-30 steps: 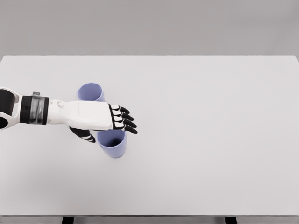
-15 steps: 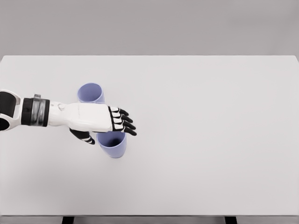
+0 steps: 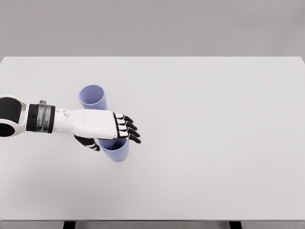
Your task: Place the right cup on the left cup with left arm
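One white table [image 3: 214, 143] fills nearly the whole head view, its far edge running along the top against a grey backdrop and two dark legs just visible at the bottom edge. Next in size is the left arm [image 3: 38, 119], which enters from the 9 o'clock side and lies roughly level across the table's left part, with a dark band at the wrist. Its left hand [image 3: 102, 128] is white-backed with black fingers [image 3: 127, 131] that extend toward 3 o'clock, only slightly bent and loosely fanned; the thumb [image 3: 89, 142] drops toward 5 o'clock beneath the palm. The palm and fingers lie across the open top of the right cup [image 3: 116, 149], covering most of its rim, while the thumb sits at the cup's 9 o'clock side; whether fingers or thumb actually press on the cup cannot be told. The grip is not closed round the cup. That cup is pale lilac, upright on the table, with its lower wall showing below the hand. At 11 o'clock from it stands the left cup [image 3: 92, 97], of the same lilac colour, upright, mouth open, partly overlapped by the back of the hand at its near side.
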You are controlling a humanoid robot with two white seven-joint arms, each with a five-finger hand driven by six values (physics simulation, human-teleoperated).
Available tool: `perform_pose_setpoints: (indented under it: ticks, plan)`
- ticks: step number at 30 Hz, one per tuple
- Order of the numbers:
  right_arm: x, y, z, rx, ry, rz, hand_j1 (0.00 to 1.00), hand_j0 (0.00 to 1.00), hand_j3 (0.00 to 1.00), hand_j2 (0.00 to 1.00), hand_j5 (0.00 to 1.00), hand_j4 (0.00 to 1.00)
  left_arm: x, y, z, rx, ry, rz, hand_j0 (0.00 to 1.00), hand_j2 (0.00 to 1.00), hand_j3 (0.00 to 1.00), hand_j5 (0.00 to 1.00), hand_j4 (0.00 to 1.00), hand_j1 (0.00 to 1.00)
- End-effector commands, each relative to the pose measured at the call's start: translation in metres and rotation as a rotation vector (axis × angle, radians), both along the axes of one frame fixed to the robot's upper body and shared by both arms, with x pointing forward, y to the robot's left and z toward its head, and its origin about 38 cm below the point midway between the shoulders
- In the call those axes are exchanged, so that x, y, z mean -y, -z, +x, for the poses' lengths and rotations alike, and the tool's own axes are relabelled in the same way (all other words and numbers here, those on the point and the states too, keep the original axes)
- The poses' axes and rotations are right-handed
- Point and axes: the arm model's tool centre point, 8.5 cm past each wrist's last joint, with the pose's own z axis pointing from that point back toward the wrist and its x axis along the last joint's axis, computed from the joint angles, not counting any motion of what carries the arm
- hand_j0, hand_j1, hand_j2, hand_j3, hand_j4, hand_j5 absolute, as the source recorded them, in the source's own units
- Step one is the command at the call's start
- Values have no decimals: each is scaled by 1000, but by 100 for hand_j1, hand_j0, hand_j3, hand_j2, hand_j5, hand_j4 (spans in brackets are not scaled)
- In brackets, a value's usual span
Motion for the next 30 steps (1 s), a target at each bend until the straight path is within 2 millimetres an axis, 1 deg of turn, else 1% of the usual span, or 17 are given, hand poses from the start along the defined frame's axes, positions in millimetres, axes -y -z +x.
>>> perform_pose_setpoints:
  ticks: [1, 2, 3, 12, 14, 16, 19, 24, 27, 28, 30]
  plan:
    - [0, 0, 0, 0, -2, 1, 100, 100, 100, 100, 100, 100, -1, 3, 0, -9, -7, -1, 67, 67, 67, 67, 67, 67]
    - [0, 0, 0, 0, 0, 1, 100, 100, 100, 100, 100, 100, -1, 3, 0, -12, -9, -2, 59, 59, 59, 59, 59, 59]
    - [0, 0, 0, 0, -2, 1, 100, 100, 100, 100, 100, 100, 0, 3, 0, -12, -7, -4, 55, 55, 55, 55, 55, 55]
    - [0, 0, 0, 0, 0, 1, 100, 100, 100, 100, 100, 100, -1, 6, -1, -19, -9, -5, 54, 54, 54, 54, 54, 54]
    - [0, 0, 0, 0, 0, 1, 100, 100, 100, 100, 100, 100, -3, 3, 0, -22, -15, -12, 54, 54, 54, 54, 54, 54]
    - [0, 0, 0, 0, -2, 1, 100, 100, 100, 100, 100, 100, -5, -8, 3, -6, -25, -27, 54, 54, 54, 54, 54, 54]
    - [0, 0, 0, 0, 0, 1, 100, 100, 100, 100, 100, 100, -12, -13, 4, 3, -39, -24, 54, 54, 54, 54, 54, 54]
    - [0, 0, 0, 0, -2, 1, 100, 100, 100, 100, 100, 100, -36, -39, 6, 38, -85, -17, 54, 54, 54, 54, 54, 54]
    - [0, 0, 0, 0, -2, 1, 100, 100, 100, 100, 100, 100, -42, -48, 6, 48, -97, -21, 54, 54, 54, 54, 54, 54]
    - [0, 0, 0, -1, 0, 1, 100, 100, 100, 100, 100, 100, -49, -52, 6, 56, -112, -13, 54, 54, 54, 54, 54, 54]
    - [0, 0, 0, 0, -2, 1, 100, 100, 100, 100, 100, 100, -52, -60, 7, 65, -119, -12, 54, 54, 54, 54, 54, 54]
